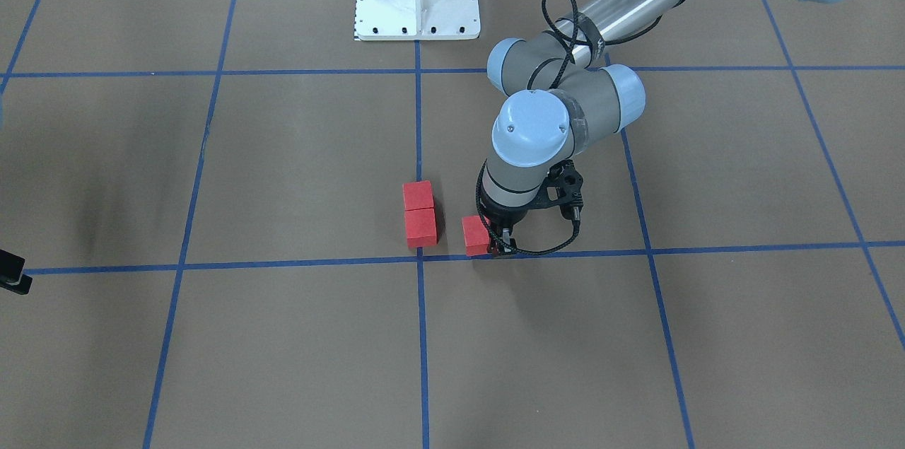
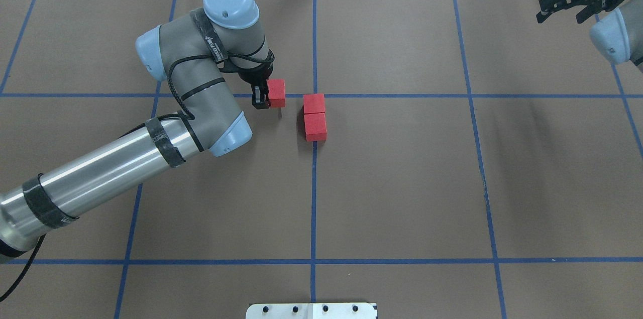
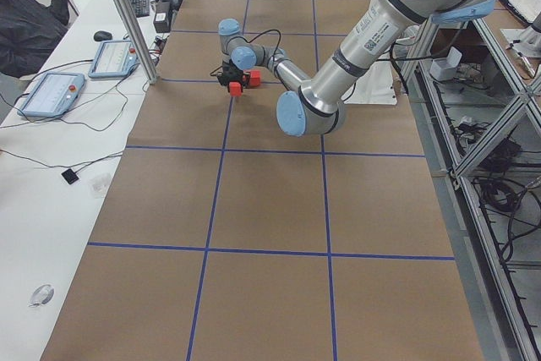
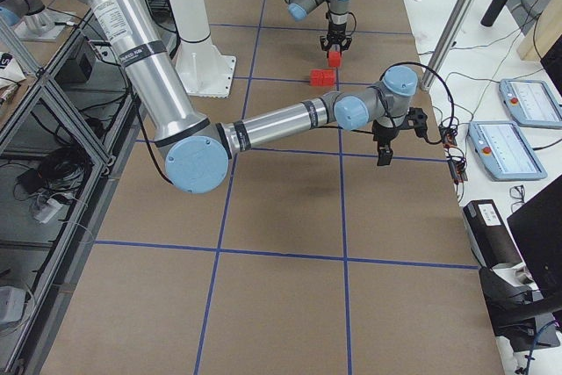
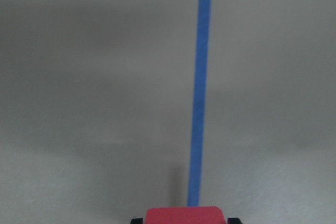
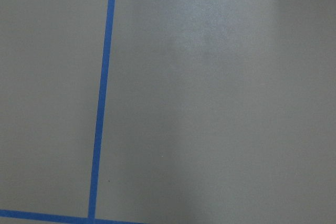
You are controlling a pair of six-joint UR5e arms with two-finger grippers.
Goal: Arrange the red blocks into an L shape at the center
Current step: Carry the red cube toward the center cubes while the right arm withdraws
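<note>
Forming the L is about two-thirds done: two red blocks (image 2: 315,117) touch in a line at the center (image 1: 421,259). The left gripper (image 2: 269,99) is clamped on the third block (image 2: 277,92), near the pair but apart; the right gripper (image 2: 559,15) hangs spread and empty.

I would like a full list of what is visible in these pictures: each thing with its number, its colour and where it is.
red blocks: three, red; two touching in a row at the center, the third red block apart beside them.
tape lines: many, blue; a grid on the surface.
surface: one, brown; covers the table.
base plate: one, white; at the robot's edge of the surface.
tablets: two, grey; on the white side table.
person: one, dark clothing; by the side table.
left claw: one, black; shut on the third red block.
right claw: one, black; open and holding nothing, at the far right.
</note>
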